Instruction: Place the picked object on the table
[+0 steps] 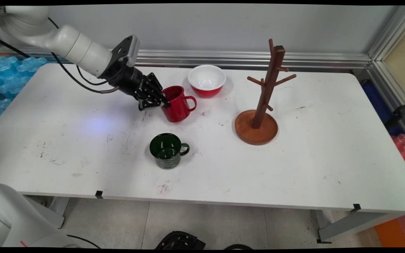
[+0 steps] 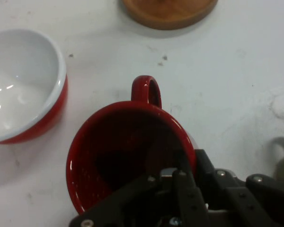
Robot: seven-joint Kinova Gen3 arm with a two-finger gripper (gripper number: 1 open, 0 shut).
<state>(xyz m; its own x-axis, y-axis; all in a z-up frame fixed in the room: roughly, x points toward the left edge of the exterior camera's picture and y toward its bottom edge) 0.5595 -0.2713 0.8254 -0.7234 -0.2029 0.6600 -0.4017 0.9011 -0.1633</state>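
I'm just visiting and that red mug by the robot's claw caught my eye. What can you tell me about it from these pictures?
The red mug is glossy, enamel or ceramic by its look, red inside too, and seemingly empty. It leans a little on the white table, its loop handle turned away from the gripper, which grips its rim wall, one finger inside. A red bowl with a white inside sits close behind it, apart; a green mug stands nearer the camera.

Red mug (image 1: 176,104) tilted, handle right, rim in pincer (image 1: 164,103).
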